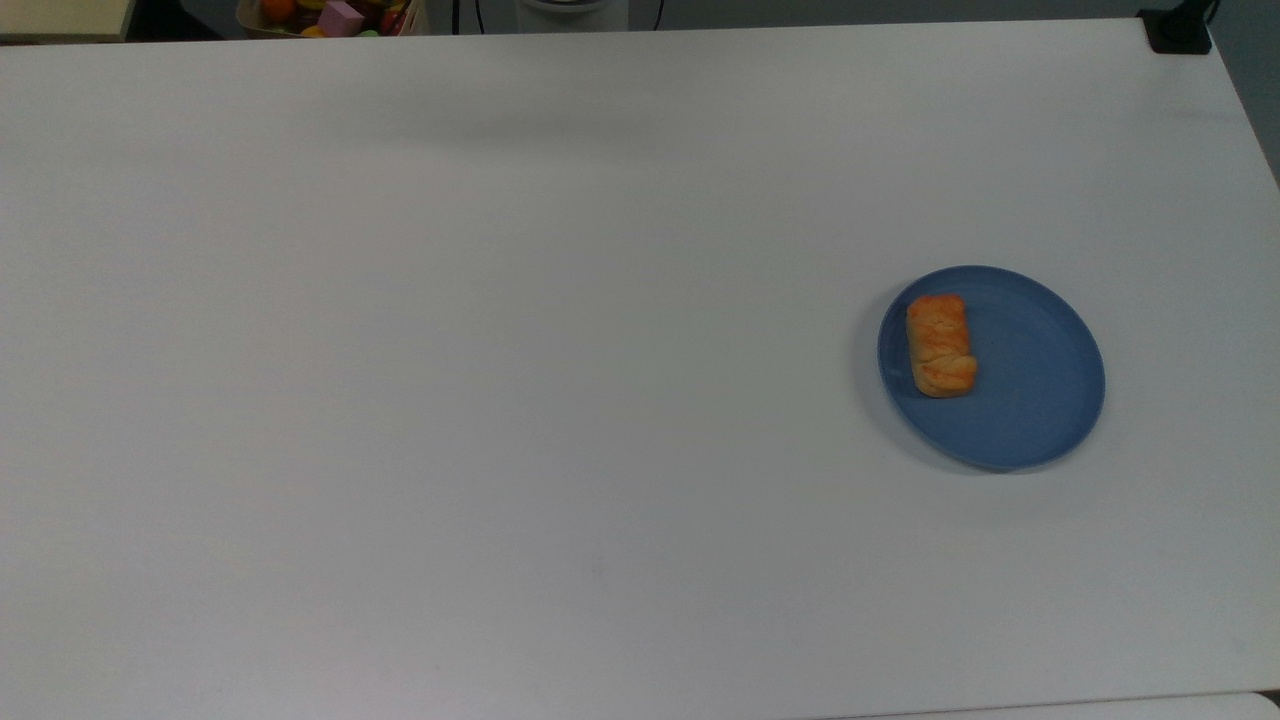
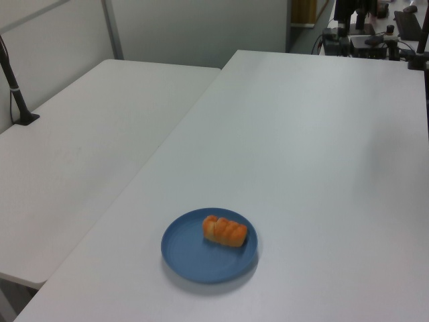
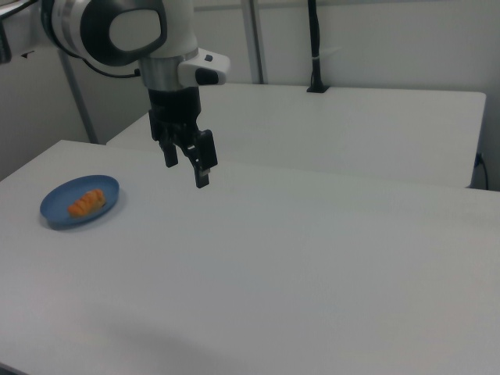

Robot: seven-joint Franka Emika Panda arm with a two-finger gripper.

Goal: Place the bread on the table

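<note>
The bread (image 1: pixel 940 345) (image 2: pixel 225 230) (image 3: pixel 86 201), a small golden-orange roll, lies on a round blue plate (image 1: pixel 1040 400) (image 2: pixel 191 258) (image 3: pixel 58 205). It rests toward the plate's left side in the top view. The plate stands on the white table (image 1: pixel 500 400) (image 2: pixel 322 147) (image 3: pixel 297 273). In the right view my gripper (image 3: pixel 186 174) hangs in the air above the table, well to the right of the plate, open, with nothing between its fingers.
A second white table (image 2: pixel 87 141) (image 3: pixel 351 125) adjoins this one, with a black pole (image 2: pixel 13 80) (image 3: pixel 315 47) clamped on it. A box of coloured toys (image 1: pixel 330 17) sits beyond the far edge in the top view. A black clamp (image 1: pixel 1178 30) marks the far right corner.
</note>
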